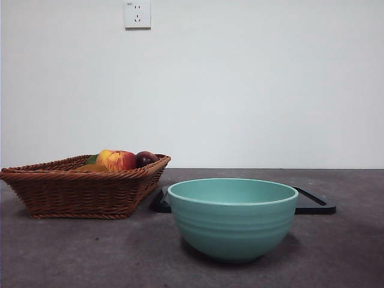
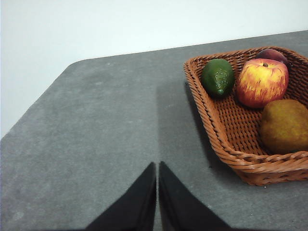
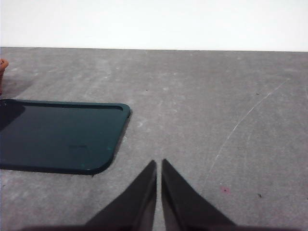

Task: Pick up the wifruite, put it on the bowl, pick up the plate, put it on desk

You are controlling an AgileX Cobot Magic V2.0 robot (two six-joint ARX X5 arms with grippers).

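White wall backs the desk [image 1: 72, 252]; front view: bowl [image 1: 233, 217] nearest, basket [image 1: 78, 189] behind.

Left wrist: left gripper [image 2: 157, 166] closed, empty; wifruite [image 2: 285, 126] (long axis unclear) in basket's corner.

Right wrist: right gripper [image 3: 159, 163] closed beside plate [image 3: 57, 134].

Bare lab: blank wall [image 1: 240, 90], socket [image 1: 137, 14]

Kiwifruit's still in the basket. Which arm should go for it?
Left, probably. The left gripper, jaws shut, looks onto the wicker basket with the kiwifruit in it. The right gripper, also shut, faces the dark tray, with only the basket's edge in sight.
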